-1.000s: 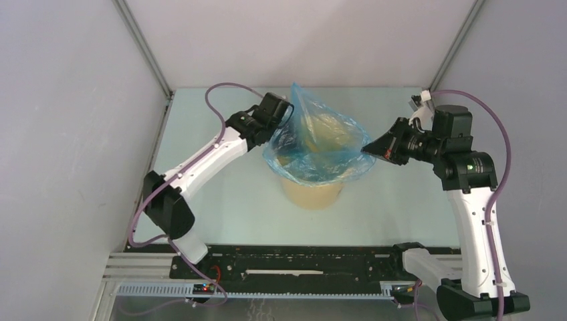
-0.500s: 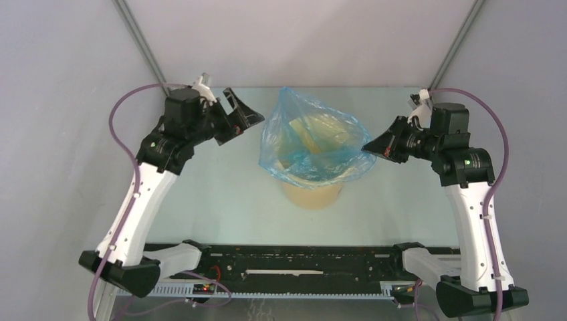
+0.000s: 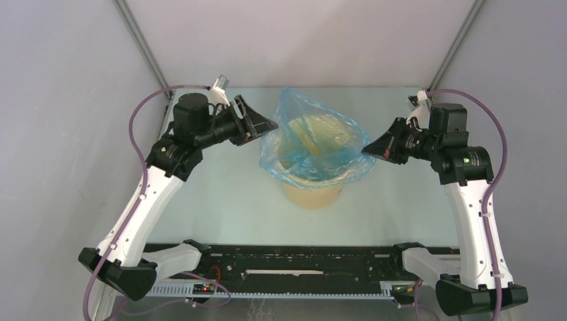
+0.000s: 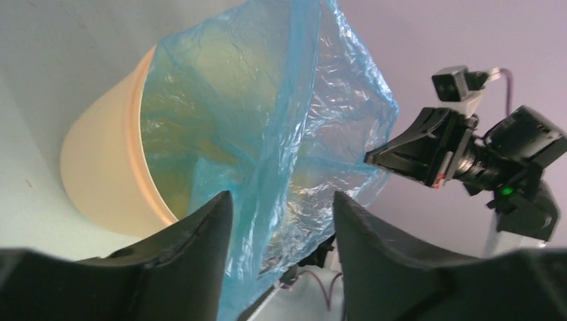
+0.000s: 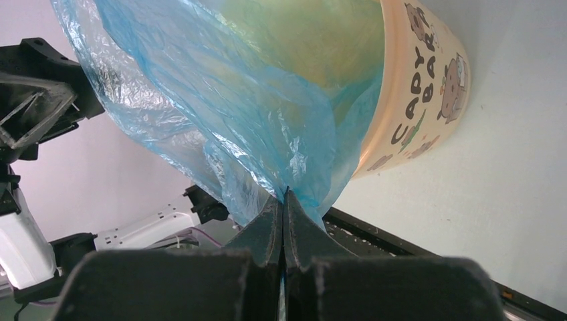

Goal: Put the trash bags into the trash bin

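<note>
The tan trash bin [image 3: 313,192] stands mid-table; its wall carries cartoon print in the right wrist view [image 5: 428,87]. The light-blue trash bag [image 3: 314,140] sits opened in the bin's mouth, and its film rises above the rim and hangs over it. My right gripper [image 3: 366,150] is shut on the bag's right edge, with the film pinched at its tips [image 5: 285,195]. My left gripper [image 3: 266,127] is open at the bag's left edge. In the left wrist view the bag [image 4: 294,134] lies in the gap between my left gripper's open fingers [image 4: 200,231], beside the bin [image 4: 100,167].
A black rail [image 3: 301,257] with the arm bases runs along the table's near edge. Grey enclosure walls stand close on the left, right and back, with metal posts [image 3: 144,47] in the far corners.
My left arm let go of the bag's far-left edge, swung back to the left, then came right again to the bag's left edge with its jaws open. The right gripper kept its hold.
</note>
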